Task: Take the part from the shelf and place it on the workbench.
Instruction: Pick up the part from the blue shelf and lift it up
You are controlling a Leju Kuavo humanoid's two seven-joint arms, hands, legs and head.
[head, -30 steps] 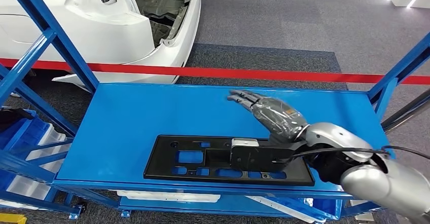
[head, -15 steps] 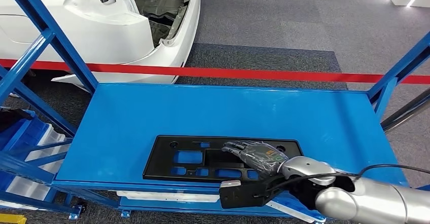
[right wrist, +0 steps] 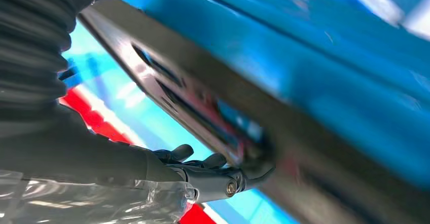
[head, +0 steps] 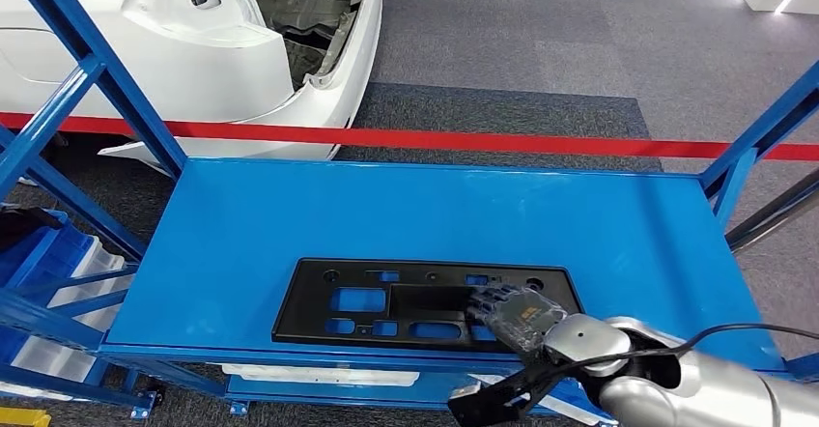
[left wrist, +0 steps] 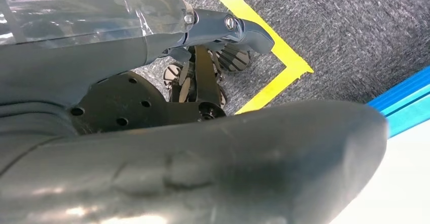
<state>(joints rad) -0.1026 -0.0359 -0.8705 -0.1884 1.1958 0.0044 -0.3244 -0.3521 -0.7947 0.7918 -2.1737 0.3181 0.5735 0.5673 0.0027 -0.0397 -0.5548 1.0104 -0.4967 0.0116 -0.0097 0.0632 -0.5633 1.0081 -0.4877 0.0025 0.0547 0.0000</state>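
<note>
the blue shelf [head: 290, 214] spans the head view, its flat deck framed by slanted blue uprights at 9 and 3 o'clock. beyond its far edge, at 12 o'clock, a red barrier tape [head: 541, 141] runs across the grey carpet [head: 579, 50], and a white car body [head: 193, 41] stands at 11 o'clock. on the deck, toward the near edge at 6 o'clock, the part [head: 386, 301] lies flat: a long black plastic panel with several rectangular cut-outs, its long side parallel to the shelf front. the right arm [head: 715, 393] enters from 5 o'clock. the right hand [head: 512, 313], under a clear film cover, rests over the panel's near right corner with its fingers pointing toward 11 o'clock. in the right wrist view the right hand [right wrist: 203, 176] has its dark fingertips against the edge of the part [right wrist: 203, 107], fingers partly curled; the picture is blurred, and whether the hand grips the panel or only touches it cannot be told. the left hand [left wrist: 152, 82] appears in the left wrist view above grey carpet and a yellow floor line [left wrist: 269, 46]; whether its fingers are apart or closed cannot be told.
</note>
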